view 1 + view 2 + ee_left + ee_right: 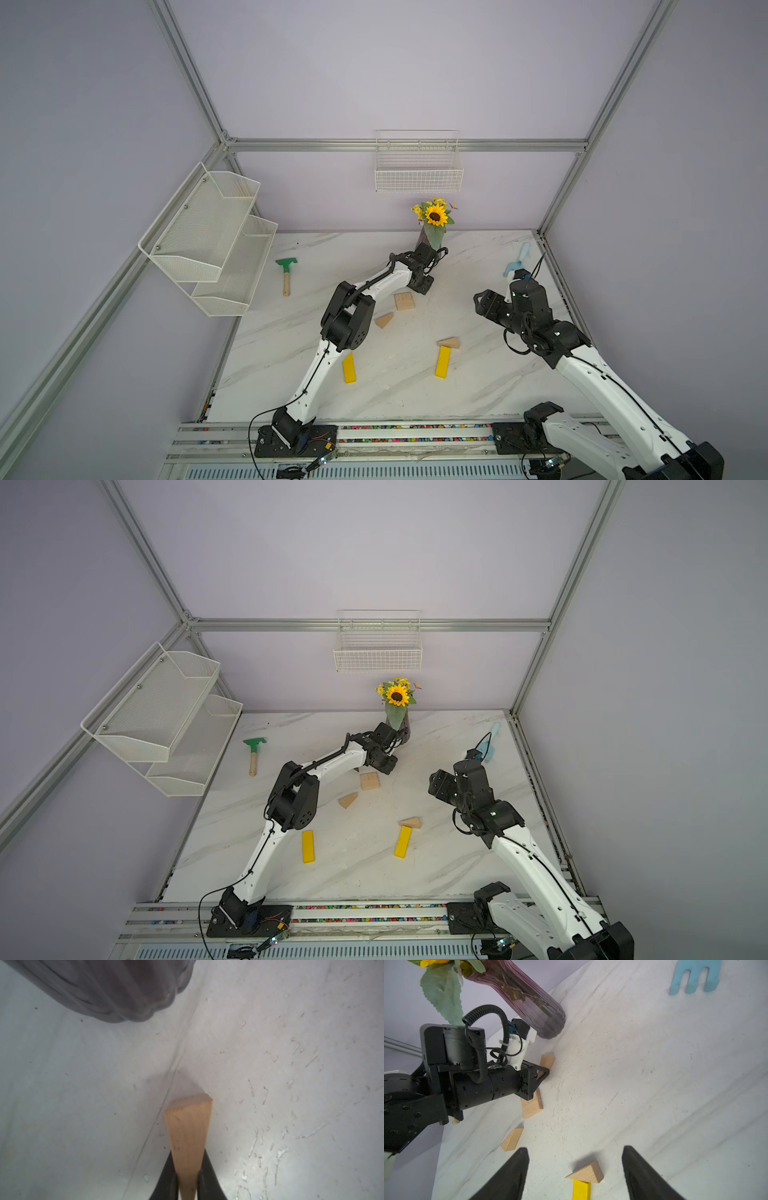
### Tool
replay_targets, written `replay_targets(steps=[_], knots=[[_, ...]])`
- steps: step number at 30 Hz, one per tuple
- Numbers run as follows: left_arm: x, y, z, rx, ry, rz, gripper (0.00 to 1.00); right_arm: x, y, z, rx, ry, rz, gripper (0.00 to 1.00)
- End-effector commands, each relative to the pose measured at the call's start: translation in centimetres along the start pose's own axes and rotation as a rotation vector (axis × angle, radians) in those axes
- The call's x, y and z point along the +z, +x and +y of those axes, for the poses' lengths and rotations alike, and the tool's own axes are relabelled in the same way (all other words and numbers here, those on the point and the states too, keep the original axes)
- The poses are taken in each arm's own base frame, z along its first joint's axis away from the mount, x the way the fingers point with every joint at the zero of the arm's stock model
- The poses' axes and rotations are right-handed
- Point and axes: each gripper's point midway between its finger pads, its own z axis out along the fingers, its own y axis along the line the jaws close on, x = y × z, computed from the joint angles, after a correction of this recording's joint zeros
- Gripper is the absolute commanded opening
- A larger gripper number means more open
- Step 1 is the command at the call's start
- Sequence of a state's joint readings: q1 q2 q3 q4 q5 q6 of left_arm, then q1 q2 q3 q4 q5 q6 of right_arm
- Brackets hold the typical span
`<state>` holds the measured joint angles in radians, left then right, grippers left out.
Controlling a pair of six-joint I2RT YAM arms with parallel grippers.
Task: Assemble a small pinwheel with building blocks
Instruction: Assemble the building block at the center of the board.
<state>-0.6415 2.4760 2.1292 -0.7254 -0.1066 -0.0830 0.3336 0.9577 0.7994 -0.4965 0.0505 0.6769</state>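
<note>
On the desk (pixel 395 399), the sunflower bouquet (pixel 435 216) stands in its vase (pixel 529 1003) at the back middle. The toy hoe (pixel 286 272) lies far to its left, and the toy rake (pixel 517 259) lies by the back right edge. Just before the vase, the left hand (pixel 188 1157) pinches the first wedge (pixel 189 1126). Two rectangular blocks (pixel 404 301) lie side by side just before that hand, with the second wedge (pixel 384 320) nearer, to their left. Further forward, the third wedge (pixel 449 343) sits at the far end of the right flat bar (pixel 443 362). The left flat bar (pixel 349 368) lies well apart, beside the left arm (pixel 316 374).

I see my marble table (pixel 478 266), hoe (pixel 286 272) left, rake (pixel 517 259) right, vase (pixel 533 1003) at back, two yellow bars (pixel 349 368) (pixel 443 362), three wedges (pixel 384 320) (pixel 449 343), paired blocks (pixel 404 301) mid-table
</note>
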Motion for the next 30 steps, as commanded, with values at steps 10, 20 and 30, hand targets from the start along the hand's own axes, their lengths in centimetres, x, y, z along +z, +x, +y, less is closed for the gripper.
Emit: replay_targets(steps=[10,20,30], knots=[[-0.1,2.4,1.9,-0.031,-0.038,0.075,0.16,0.5,0.4,0.0,0.008,-0.009,0.014,0.74],[0.0,2.6,1.7,-0.042,-0.016,0.078,0.27,0.8,0.7,0.0,0.004,-0.013,0.027,0.74],[-1.5,1.2,1.4,-0.077,0.024,0.023,0.5,1.1,-0.7,0.4,-0.131,0.015,0.005,0.76]])
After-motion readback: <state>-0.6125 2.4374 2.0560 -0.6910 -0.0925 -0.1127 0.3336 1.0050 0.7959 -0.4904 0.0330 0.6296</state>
